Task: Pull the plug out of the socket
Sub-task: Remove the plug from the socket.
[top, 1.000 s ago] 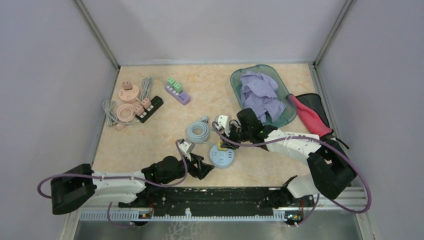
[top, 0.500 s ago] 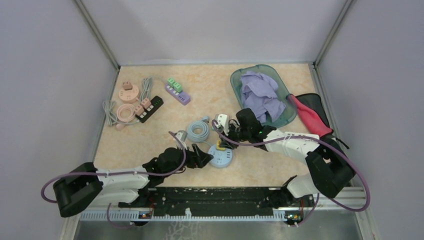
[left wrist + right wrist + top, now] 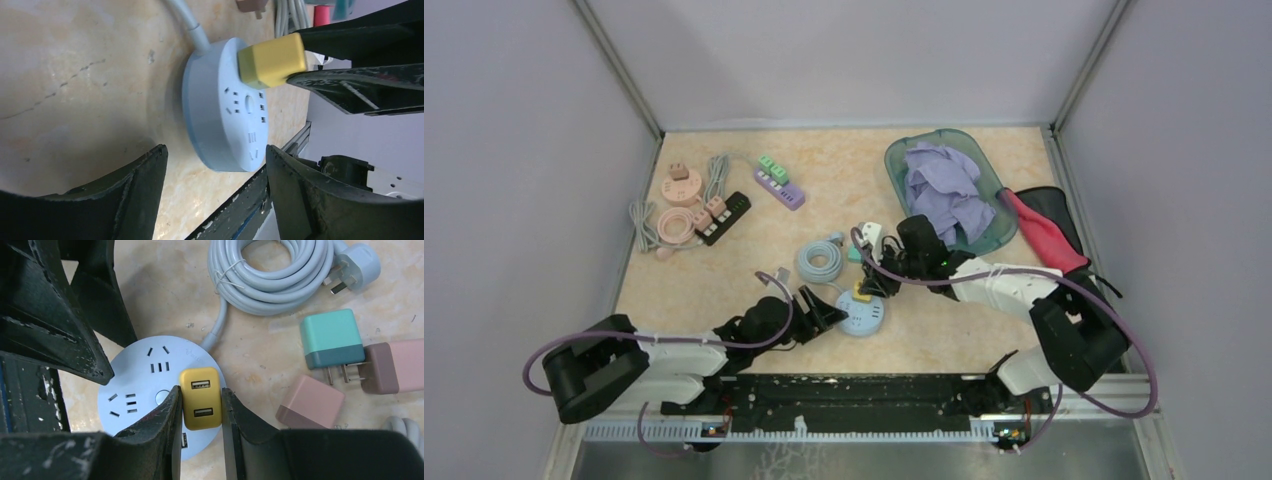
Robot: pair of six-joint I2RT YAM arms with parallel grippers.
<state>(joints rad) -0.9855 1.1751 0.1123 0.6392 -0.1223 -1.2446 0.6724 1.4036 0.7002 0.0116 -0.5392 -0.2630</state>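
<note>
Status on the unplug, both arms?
Right gripper shut on yellow plug, plug not yet off round socket. Left gripper open, jaws flanking socket. Loose adapters nearby, none blocking.

Socket (image 3: 145,385): pale blue plastic, smooth, satin sheen.
Plug (image 3: 201,399): yellow plastic, matt.
Cable (image 3: 265,300): grey, smooth rubbery sheath.
Fingers (image 3: 160,425): black plastic, matt, slightly grainy.
Table (image 3: 75,75): beige marble-look top, smooth, fine hairline veins.
Basin (image 3: 892,165): translucent teal plastic, glossy.
Cloth (image 3: 939,185): lilac fabric, soft, crumpled.
</note>
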